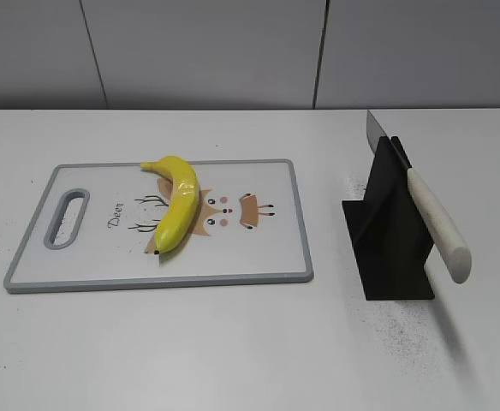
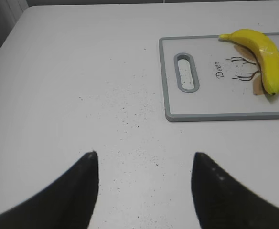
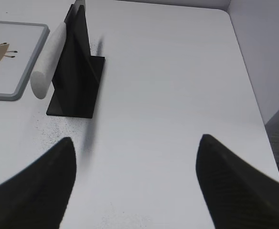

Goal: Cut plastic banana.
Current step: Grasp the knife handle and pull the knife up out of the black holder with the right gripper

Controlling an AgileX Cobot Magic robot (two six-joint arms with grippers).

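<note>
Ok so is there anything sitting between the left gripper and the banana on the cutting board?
Nothing visible blocks it. In the left wrist view the left gripper is open above bare table, and the plastic banana lies on the cutting board ahead and to its right, with only the board's raised grey edge between them.

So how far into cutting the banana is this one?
Not started. Done: the plastic banana lies whole on the cutting board. In hand: nothing; left pincer and right pincer are open and empty. Left: take the knife from its black stand and cut.
</note>
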